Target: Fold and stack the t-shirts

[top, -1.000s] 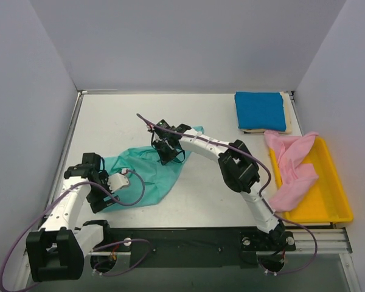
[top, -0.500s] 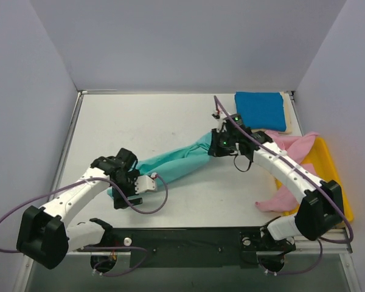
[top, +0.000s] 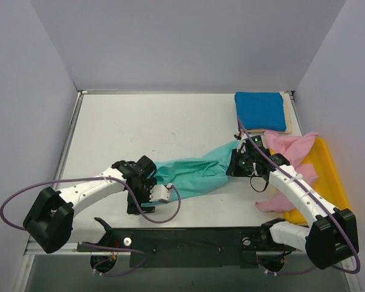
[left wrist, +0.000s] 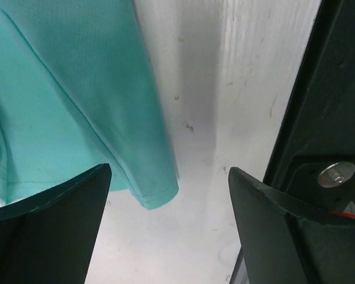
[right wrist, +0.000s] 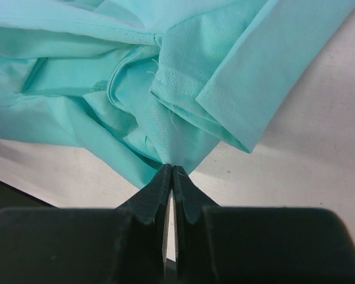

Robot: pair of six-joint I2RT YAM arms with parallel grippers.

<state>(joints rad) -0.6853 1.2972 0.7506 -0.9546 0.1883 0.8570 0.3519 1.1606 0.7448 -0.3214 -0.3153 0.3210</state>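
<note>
Plain white tabletop boxed in by pale walls, nothing fancy. Big change over the last second: teal-green t-shirt, a rumpled heap left of centre a moment ago, now pulled out into a long band across the middle. Dragged there by the right gripper, clamped tight on a bunched pinch of the cloth and swung from mid-table to just beside the pink t-shirt. Meanwhile left gripper brought along to the band's other end, jaws spread wide in its wrist view, only a loose hem corner hanging between the fingers. Holding nothing, basically.

As for the task: stretched, sure, but not flat. Twisted and doubled over itself, so no fold started yet. Probably needs a second grip at the left end, then a proper spread on the surface before any folding.

Deep blue t-shirt already folded in the far right corner on top of a cream t-shirt, so two done by the look of it. Pink one draped half in, half out of the yellow tray, rumpled, not yet touched.
</note>
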